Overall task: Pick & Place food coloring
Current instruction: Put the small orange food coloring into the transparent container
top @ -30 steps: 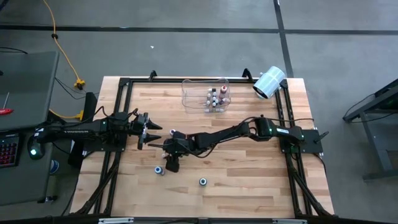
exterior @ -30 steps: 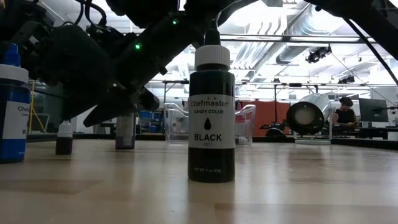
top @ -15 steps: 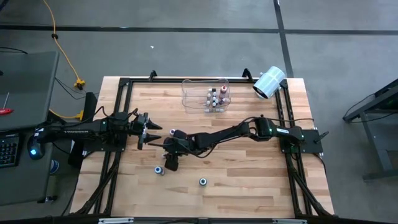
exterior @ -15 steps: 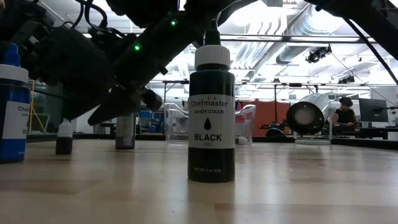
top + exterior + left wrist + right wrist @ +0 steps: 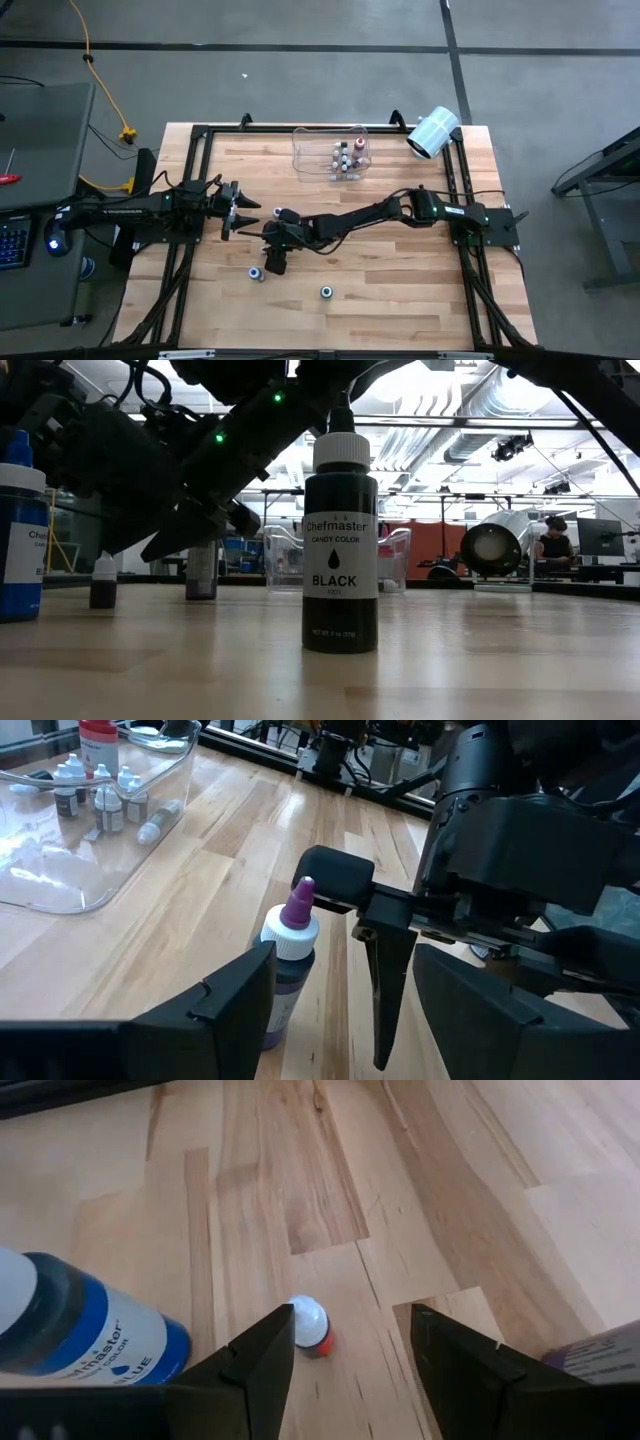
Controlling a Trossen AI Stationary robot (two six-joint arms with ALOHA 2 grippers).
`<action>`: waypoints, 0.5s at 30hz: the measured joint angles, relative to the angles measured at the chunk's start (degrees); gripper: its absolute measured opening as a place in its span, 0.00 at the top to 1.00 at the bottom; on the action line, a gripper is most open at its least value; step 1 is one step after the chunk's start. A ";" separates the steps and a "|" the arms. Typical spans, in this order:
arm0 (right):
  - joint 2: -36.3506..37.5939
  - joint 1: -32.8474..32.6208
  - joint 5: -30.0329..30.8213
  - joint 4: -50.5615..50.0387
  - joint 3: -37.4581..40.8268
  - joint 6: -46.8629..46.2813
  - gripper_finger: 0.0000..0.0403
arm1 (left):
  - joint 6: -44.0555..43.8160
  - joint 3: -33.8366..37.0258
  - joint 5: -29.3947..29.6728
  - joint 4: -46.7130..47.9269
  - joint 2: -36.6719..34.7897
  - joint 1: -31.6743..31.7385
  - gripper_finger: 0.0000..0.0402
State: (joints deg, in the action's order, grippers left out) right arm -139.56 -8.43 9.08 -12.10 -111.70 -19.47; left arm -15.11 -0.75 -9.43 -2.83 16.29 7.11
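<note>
Food coloring bottles are sitting both inside the clear plastic bin [image 5: 331, 150] at the table's far edge and loose on the wood: a black-labelled bottle [image 5: 340, 545] and a blue bottle [image 5: 256, 273] are standing near the front. The right gripper [image 5: 274, 263] is hanging with fingers parted and empty above a small red bottle [image 5: 309, 1328]. The left gripper [image 5: 243, 210] is waiting nearby, fingers spread, empty, facing a purple-tipped bottle [image 5: 288, 965]

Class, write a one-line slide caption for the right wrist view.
Open right gripper hangs over the wooden table, framing a small white-capped bottle beside a blue-labelled bottle.
</note>
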 joint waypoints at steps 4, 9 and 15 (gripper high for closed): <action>-0.05 0.01 0.01 0.00 0.00 0.00 0.53 | 0.00 0.00 0.00 0.00 0.00 -0.02 0.42; -0.05 0.00 0.29 0.00 0.00 0.01 0.53 | 0.00 0.00 0.00 0.00 -0.01 -0.02 0.42; -0.05 0.00 1.52 0.00 0.00 0.00 0.53 | 0.00 0.00 0.01 0.00 0.00 -0.01 0.42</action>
State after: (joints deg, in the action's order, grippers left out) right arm -139.61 -8.43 10.60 -12.10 -111.70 -19.47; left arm -15.11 -0.75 -9.42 -2.83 16.29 7.10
